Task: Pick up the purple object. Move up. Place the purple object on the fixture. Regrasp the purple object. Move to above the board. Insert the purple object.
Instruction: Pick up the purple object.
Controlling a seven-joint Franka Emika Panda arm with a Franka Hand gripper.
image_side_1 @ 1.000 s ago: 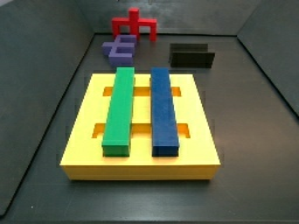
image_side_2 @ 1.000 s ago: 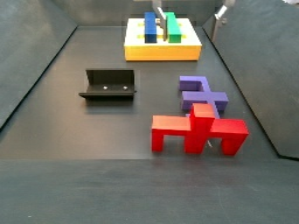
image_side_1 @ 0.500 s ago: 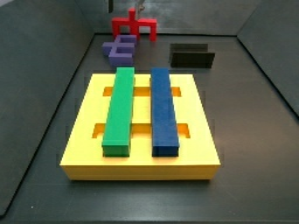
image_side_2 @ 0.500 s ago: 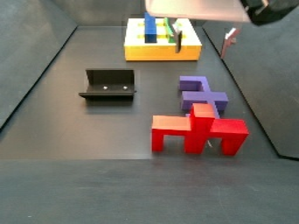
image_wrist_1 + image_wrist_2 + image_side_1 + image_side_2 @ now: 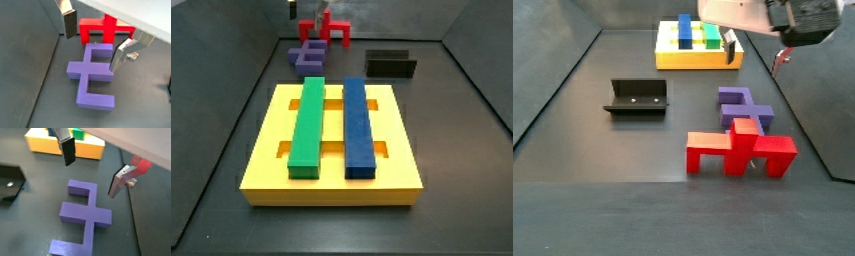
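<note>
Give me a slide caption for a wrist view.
Open gripper hovers above the purple object lying flat on the floor, jaws apart and empty.

Place: robot test lab | Signs: dark bench (image 5: 593,210) with grey walls round it | bright toy-like blocks only | black fixture (image 5: 637,97) set on bench | gripper (image 5: 758,55) hanging above, jaws apart

No text, label, brand, number or sign can be read in any view. The purple object (image 5: 83,216), the red piece (image 5: 105,29), the yellow board (image 5: 331,149) with its green and blue bars, and the black fixture (image 5: 637,97) all have plain faces. The gripper (image 5: 93,168), hanging above the purple object with its jaws apart, shows no marking either.
</note>
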